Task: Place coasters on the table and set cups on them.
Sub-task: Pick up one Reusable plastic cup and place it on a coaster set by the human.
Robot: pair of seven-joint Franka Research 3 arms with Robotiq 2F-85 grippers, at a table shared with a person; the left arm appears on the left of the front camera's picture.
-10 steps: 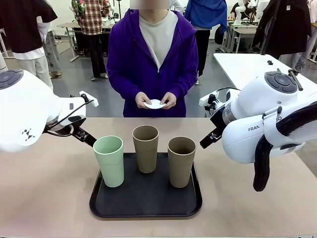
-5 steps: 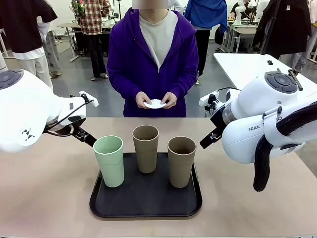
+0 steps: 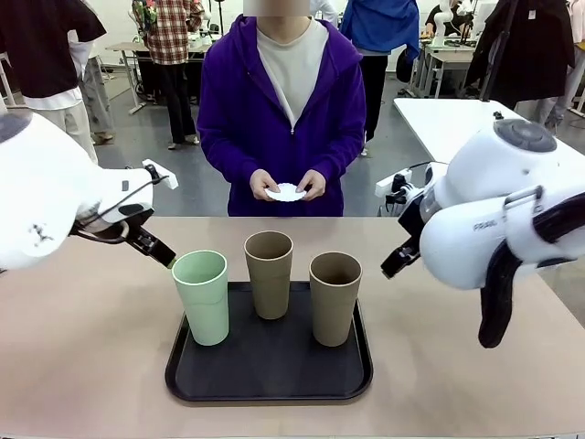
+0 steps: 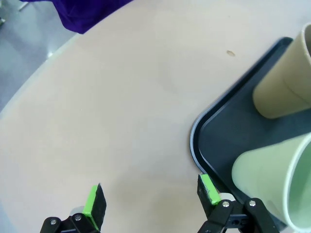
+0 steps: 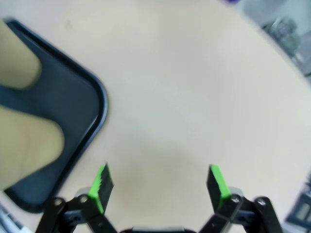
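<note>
Three tall, handleless matte cups stand upright on the black tray [image 3: 270,382]: the mint green cup [image 3: 202,297] at its left, the middle tan cup [image 3: 270,274] farther back, and the right tan cup [image 3: 335,297]. The person's hands [image 3: 311,186] hold the small white coasters [image 3: 286,192] beyond the beige surface [image 3: 82,347]. The left gripper [image 4: 150,193] and the right gripper [image 5: 159,180] hover beside the tray, jaws apart.

Left tool [image 4: 151,195], right tool [image 5: 160,185]: jaws apart
</note>
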